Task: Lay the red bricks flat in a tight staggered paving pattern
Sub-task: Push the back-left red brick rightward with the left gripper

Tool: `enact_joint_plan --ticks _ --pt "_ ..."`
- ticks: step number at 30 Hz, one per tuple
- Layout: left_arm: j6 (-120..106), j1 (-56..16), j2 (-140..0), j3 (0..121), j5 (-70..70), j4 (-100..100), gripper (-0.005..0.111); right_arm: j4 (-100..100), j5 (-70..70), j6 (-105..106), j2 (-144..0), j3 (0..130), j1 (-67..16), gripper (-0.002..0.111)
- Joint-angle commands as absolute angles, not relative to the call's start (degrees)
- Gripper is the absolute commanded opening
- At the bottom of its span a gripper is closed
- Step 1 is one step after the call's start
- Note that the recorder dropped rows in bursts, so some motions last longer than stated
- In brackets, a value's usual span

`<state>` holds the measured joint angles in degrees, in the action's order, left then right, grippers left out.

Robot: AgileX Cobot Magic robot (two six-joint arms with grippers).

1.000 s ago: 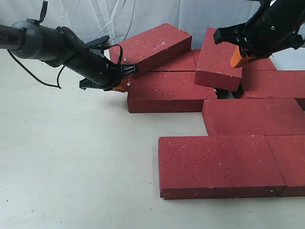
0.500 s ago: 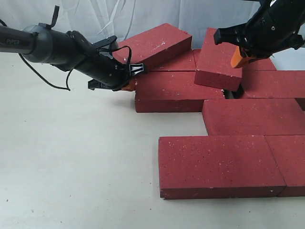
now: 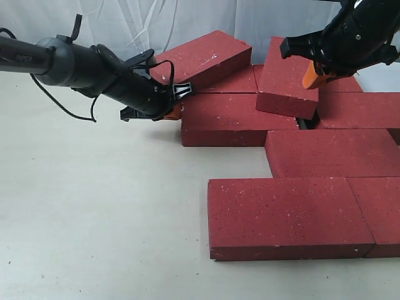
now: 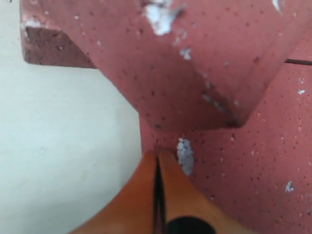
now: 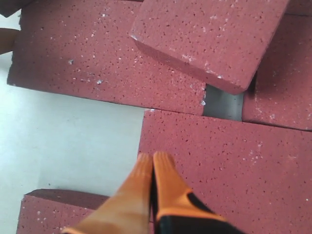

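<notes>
Several red bricks lie at the right of the exterior view. My left gripper (image 3: 175, 112) is shut and empty, its orange tips (image 4: 158, 155) pressed against the left end of a flat brick (image 3: 237, 120) (image 4: 243, 185). One tilted brick (image 3: 201, 59) (image 4: 185, 58) leans across the top of that flat brick. A second tilted brick (image 3: 287, 78) (image 5: 209, 34) rests over a gap (image 5: 222, 105). My right gripper (image 3: 310, 78) (image 5: 152, 158) is shut on nothing and hovers above a flat brick (image 3: 331, 153) (image 5: 234, 165). Two more flat bricks (image 3: 287, 215) lie side by side in front.
The pale tabletop (image 3: 94, 212) stretches to the left and front of the bricks. White cloth (image 3: 156, 19) hangs at the back. A black cable (image 3: 56, 103) loops off the left arm. Further flat bricks (image 3: 362, 109) reach the right edge of the view.
My left gripper has moved right, pushing the flat brick with the leaning brick on it toward the others. The right arm has stayed still.
</notes>
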<state>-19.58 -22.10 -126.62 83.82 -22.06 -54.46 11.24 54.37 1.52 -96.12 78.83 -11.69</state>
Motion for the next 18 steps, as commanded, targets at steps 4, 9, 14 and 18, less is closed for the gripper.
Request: enact_joint_plan --ticks 4,9,14,18 --pt "-26.1 -22.5 -128.9 84.6 -23.7 -64.5 0.000 10.9 53.8 1.9 -95.6 79.1 -11.4 -0.001" --pt "-26.1 -23.0 -129.6 86.4 -25.0 -64.7 0.000 10.9 53.7 1.9 -95.6 79.1 -11.4 -0.001" --pt "-26.1 -24.7 -129.6 88.7 -24.8 -64.5 0.000 10.9 53.7 1.9 -95.6 79.1 -11.4 -0.001" --pt "-26.1 -26.1 -129.6 89.2 -23.7 -64.5 0.000 10.9 53.7 1.9 -95.6 79.1 -11.4 -0.001"
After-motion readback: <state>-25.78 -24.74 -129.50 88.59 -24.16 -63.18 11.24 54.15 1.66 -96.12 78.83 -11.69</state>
